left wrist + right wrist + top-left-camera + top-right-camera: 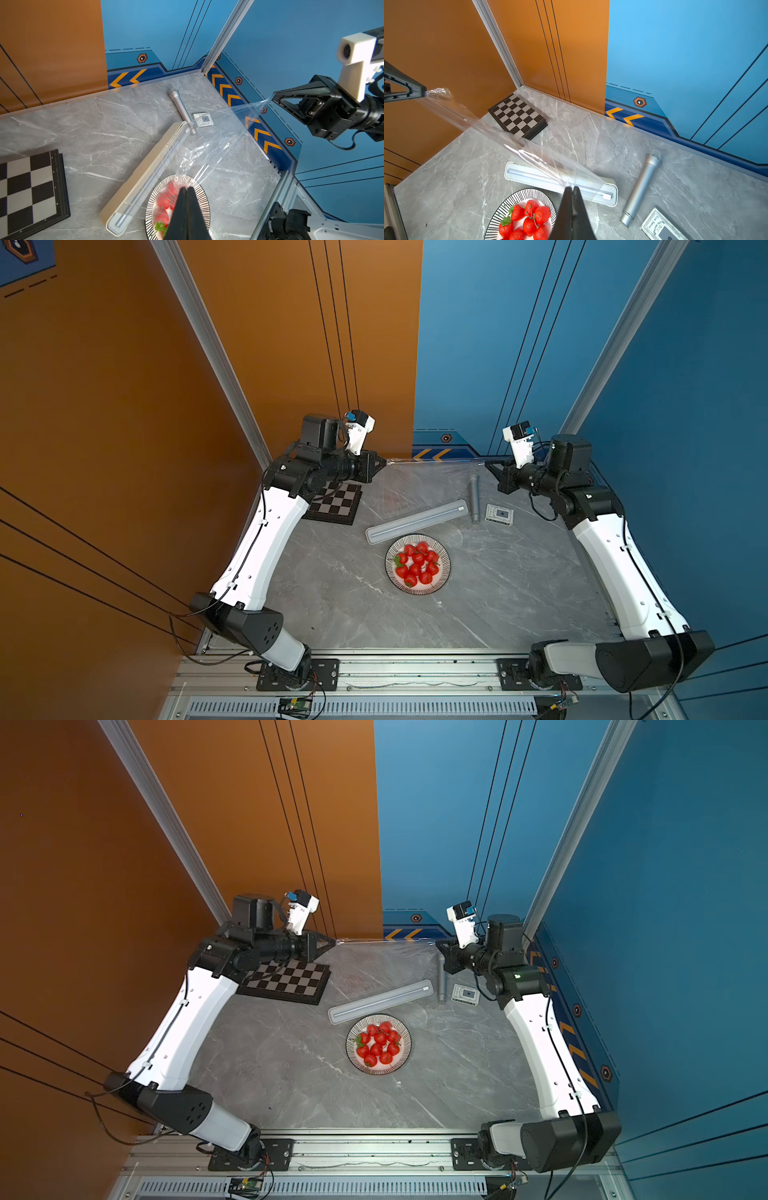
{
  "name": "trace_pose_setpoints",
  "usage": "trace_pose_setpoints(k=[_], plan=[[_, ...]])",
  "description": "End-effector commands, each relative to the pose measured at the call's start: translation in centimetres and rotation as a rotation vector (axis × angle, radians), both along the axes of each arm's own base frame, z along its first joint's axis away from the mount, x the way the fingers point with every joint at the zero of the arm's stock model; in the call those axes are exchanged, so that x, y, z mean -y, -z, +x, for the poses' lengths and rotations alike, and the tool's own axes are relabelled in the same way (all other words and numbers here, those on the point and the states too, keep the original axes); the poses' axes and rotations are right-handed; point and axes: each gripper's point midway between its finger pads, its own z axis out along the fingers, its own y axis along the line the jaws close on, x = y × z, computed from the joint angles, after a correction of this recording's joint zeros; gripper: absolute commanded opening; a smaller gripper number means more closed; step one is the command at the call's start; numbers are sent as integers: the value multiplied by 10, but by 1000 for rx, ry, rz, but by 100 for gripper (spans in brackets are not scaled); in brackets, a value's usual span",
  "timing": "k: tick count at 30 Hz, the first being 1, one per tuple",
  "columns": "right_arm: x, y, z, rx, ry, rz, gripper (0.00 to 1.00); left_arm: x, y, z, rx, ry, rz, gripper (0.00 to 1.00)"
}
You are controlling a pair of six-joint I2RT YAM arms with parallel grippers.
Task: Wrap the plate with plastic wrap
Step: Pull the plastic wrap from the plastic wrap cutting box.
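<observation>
While the left hand (384, 462) and the right hand (487, 465) are each clenched on a bunched corner of the plastic wrap (207, 149), the clear sheet is stretched taut between them, raised above the far part of the grey surface (332, 593). Its loose lower part trails down toward the box (417, 520) and the far rim of the plate (446, 562); whether it joins the box I cannot tell. The plate sits near the middle of the surface, uncovered in both top views, and holds strawberries (417, 564), about ten, piled in its centre. The long cream box with its grey lid lies slantwise just beyond the plate; what is inside cannot be made out.

By count: two hands, one sheet of wrap, one box, one plate. Also on the surface are one chessboard (334, 504) under the left arm, one grey microphone (474, 497) just beside the box's far end, and one small card pack (500, 514) next to the microphone.
</observation>
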Motion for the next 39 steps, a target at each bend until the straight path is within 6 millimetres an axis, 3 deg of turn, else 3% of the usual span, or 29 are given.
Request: trace_pose_setpoints(k=[1, 18, 32, 39], plan=[[-6, -19, -3, 27, -28, 24, 0, -2, -26, 2, 73, -1, -22, 0], [-16, -34, 10, 57, -22, 18, 0, -12, -39, 17, 101, -29, -34, 0], [-29, -26, 48, 54, -20, 2, 0, -19, -30, 48, 71, -53, -48, 0], [-27, -16, 42, 36, -14, -9, 0, -17, -19, 34, 46, -30, -38, 0]])
